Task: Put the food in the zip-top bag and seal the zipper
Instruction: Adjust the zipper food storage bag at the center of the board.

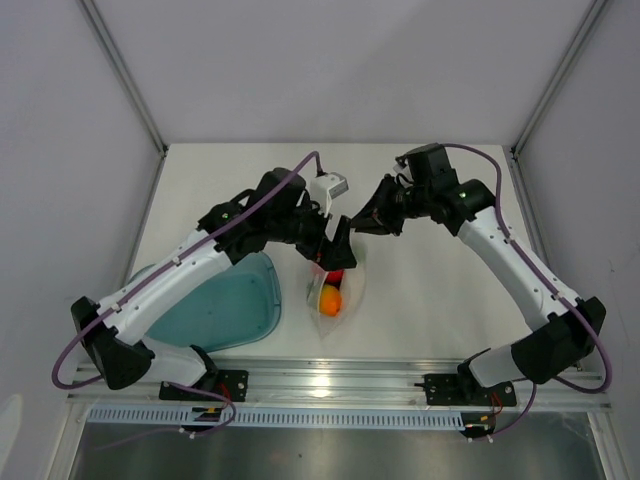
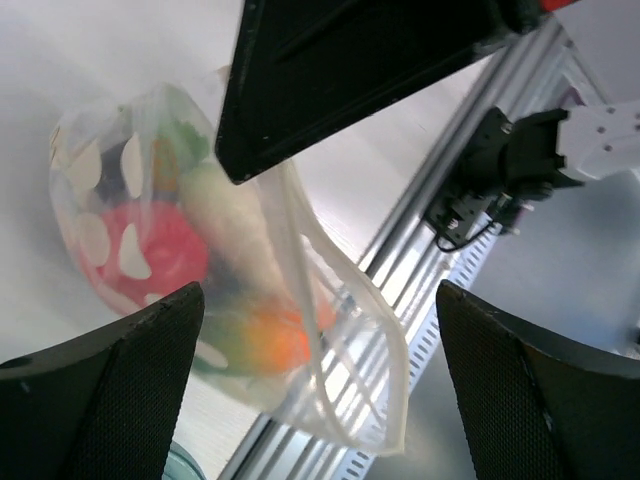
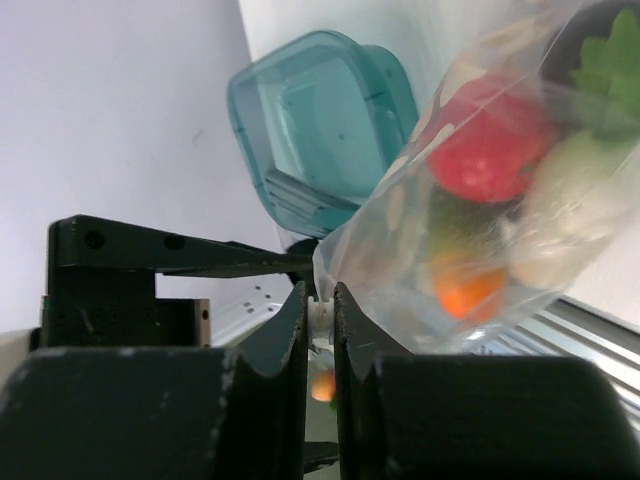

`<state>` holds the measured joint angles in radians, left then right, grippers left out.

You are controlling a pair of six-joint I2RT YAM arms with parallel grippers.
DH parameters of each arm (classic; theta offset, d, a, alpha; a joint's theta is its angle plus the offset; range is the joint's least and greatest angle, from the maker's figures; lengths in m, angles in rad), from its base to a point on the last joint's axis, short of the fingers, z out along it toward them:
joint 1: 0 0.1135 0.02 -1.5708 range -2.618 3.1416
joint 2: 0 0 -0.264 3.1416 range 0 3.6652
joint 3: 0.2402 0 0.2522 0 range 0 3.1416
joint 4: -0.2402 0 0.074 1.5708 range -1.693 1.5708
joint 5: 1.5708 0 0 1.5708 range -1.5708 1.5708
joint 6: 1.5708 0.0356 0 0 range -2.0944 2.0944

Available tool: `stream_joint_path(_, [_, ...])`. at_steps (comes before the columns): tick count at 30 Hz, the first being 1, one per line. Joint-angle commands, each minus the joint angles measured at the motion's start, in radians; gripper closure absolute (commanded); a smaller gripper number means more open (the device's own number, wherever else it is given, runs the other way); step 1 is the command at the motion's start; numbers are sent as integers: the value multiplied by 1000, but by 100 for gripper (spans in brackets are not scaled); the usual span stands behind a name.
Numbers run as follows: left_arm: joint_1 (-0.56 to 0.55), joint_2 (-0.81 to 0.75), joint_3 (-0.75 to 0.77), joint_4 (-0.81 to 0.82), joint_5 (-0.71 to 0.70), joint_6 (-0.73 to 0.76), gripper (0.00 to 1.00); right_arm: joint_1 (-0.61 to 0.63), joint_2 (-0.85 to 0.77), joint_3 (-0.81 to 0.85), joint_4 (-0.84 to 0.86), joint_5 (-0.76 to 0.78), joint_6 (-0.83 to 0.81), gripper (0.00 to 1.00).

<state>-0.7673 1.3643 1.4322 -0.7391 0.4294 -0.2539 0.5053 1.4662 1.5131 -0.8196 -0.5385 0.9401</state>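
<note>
Left jaws are wide open and hold nothing; in the left wrist view they straddle the clear crinkly zip-top bag (image 1: pixel 336 288). Right jaws are nearly shut, pinching a thin edge at the bag's mouth end, lower centre of the right wrist view.

The bag is mid-frame in the top view, just below where the two arm tips meet and right of the translucent teal tray (image 1: pixel 235 310). Its lower end hangs clear of the white counter (image 1: pixel 430 290); its upper end hangs from the right pinch.

The toy food (image 2: pixel 160 250) is inside: a red round fruit, a white oblong piece, orange and green bits.

My read is that loading is done and sealing is the step. The thin clear zipper strip (image 2: pixel 352 280) looks parted in the left wrist view, so it's not sealed.

To do it well:
- Right jaws hold the pinch and keep the strip taut.
- Bring the left jaws onto the strip itself, just beside the right pinch, above the food bulge.
- Close squarely across both tracks, then run along the mouth to the far corner.
- Clamping on food or a slack strip would likely leave gaps.
</note>
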Motion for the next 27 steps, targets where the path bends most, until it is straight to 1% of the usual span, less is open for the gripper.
stream_joint_path(1, [-65, -48, 48, 29, -248, -1, 2, -5, -87, -31, 72, 26, 109, 100])
stream_joint_path(3, [-102, -47, 54, 12, -325, -11, 0, -5, -107, -57, 97, 37, 163, 100])
stream_joint_path(4, [-112, -42, 54, 3, -402, -19, 1, -2, -125, -68, 100, 43, 179, 100])
stream_joint_path(5, [-121, -41, 53, -14, -428, -27, 1, 1, -136, -92, 108, 51, 213, 100])
stream_joint_path(7, [-142, -27, 53, -31, -522, -54, 0, 7, -168, -119, 128, 61, 250, 100])
stream_joint_path(8, [-154, -24, 57, -36, -537, -65, 0, 9, -178, -142, 138, 75, 285, 100])
stream_joint_path(13, [-219, -31, 82, -20, -633, -71, 0, 30, -211, -153, 140, 127, 335, 100])
stream_joint_path(16, [-242, -41, 105, 6, -641, -77, 1, 48, -216, -148, 134, 163, 347, 100])
stream_joint_path(20, [-247, -41, 102, 46, -600, -97, 1, 73, -214, -146, 142, 189, 367, 100])
stream_joint_path(27, [-247, 59, 125, -9, -561, -123, 0, 93, -219, -128, 139, 244, 394, 100])
